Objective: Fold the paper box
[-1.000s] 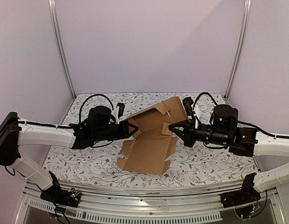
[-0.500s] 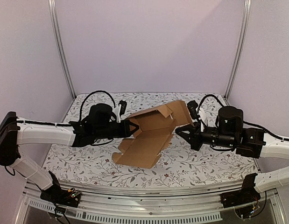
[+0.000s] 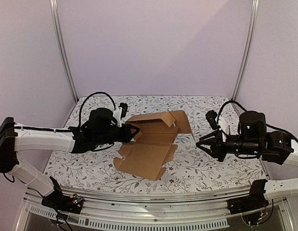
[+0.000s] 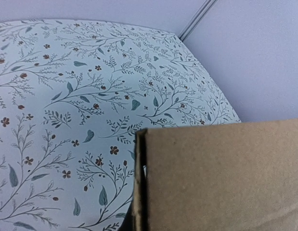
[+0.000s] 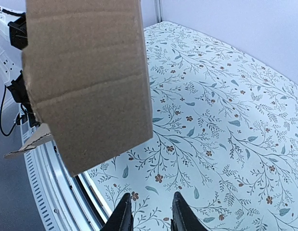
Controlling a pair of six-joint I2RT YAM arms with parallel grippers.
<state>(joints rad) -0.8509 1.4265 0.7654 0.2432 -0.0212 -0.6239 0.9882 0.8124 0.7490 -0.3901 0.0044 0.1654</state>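
Pinching the left edge of the paper box (image 3: 146, 149), the left claw (image 3: 131, 132) is clamped tight on the cardboard. Box is held up over the middle of the bench (image 3: 209, 171), half-formed, flat panel toward the near edge, rear flaps tilted up, long axis roughly near-to-far. Right claw (image 3: 202, 143) hangs to the box's right, apart from it, fingers (image 5: 122, 217) parted narrowly, holding nothing. Left arm is nearer; right would likely need to reach leftward for the right-side flaps.

a floral tablecloth (image 3: 206, 168) (leaf sprigs, small brown blossoms) spreads below pale walls (image 3: 153, 48) and metal posts (image 3: 62, 48).
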